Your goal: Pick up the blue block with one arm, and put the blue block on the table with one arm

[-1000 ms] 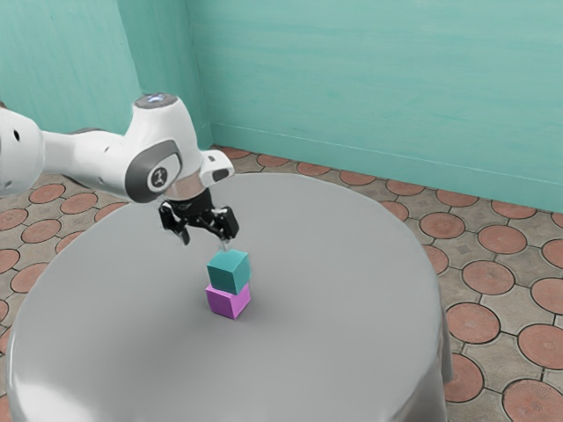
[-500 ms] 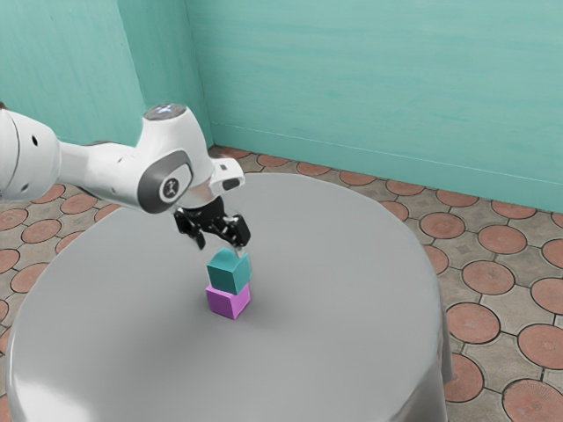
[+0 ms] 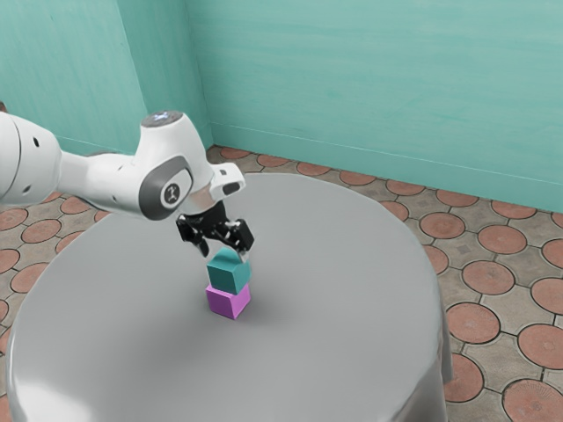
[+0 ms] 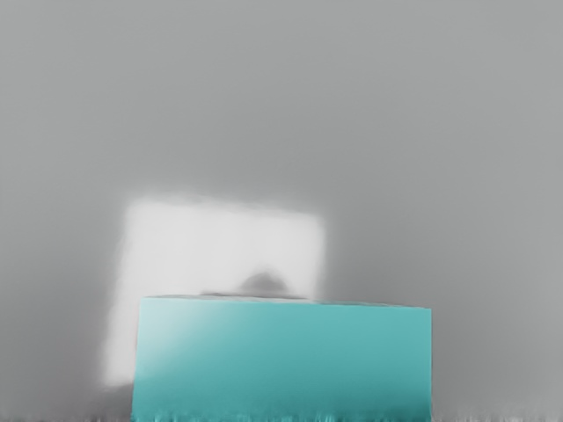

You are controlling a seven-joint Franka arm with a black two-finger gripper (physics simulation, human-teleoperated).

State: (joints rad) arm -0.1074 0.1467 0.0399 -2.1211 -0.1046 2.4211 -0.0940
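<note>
Blue block (image 3: 229, 278) sits just beneath my gripper (image 3: 224, 250), whose fingers stand well apart and grip nothing. Farther below the gripper, the pink block (image 3: 226, 301) bears it on the table (image 3: 352, 290); floor (image 3: 475, 323) lies beyond, at the exterior view's right.

The exterior view looks down at a slant from above the table (image 3: 352, 299), standing well back; the arm (image 3: 98, 182) enters at nine o'clock and the wall (image 3: 352, 83) rises from ten to three. The wrist view looks down from the arm's end, close over the blue block (image 3: 228, 280). Both share block and tabletop.
</note>
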